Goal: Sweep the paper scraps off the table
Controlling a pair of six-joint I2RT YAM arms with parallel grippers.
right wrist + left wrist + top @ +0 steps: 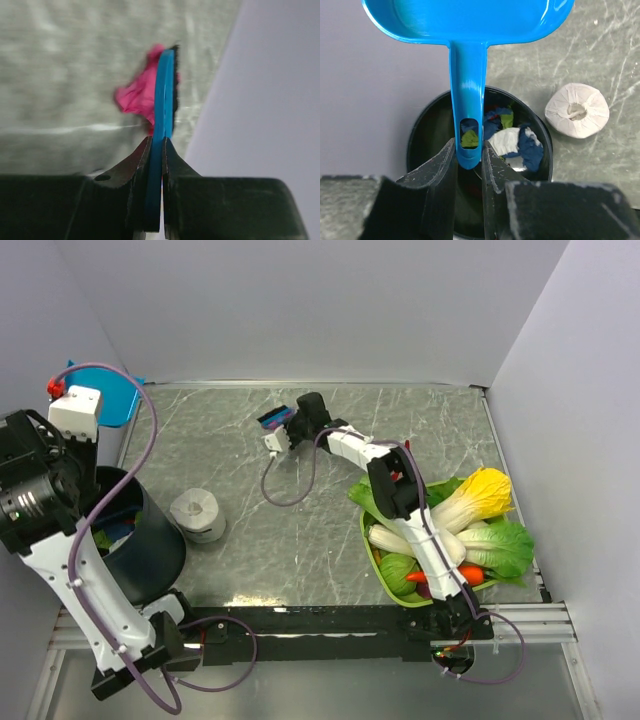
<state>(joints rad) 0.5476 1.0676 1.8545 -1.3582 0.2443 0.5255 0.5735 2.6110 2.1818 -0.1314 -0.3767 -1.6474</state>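
Found one crumpled magenta paper scrap (136, 97) lying on the grey, pale-veined counter (420, 420) near the white wall (270, 100). Found white, blue and green paper scraps (512, 142) heaped inside a black bin (420, 135) (count unclear).

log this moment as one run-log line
left gripper: shut on blue dustpan, over black bin with scraps inside | right gripper: shut on blue brush, beside magenta scrap on table

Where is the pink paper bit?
In the right wrist view, the pink paper scrap lies on the table, against the blue brush in the right gripper, toward the far wall.
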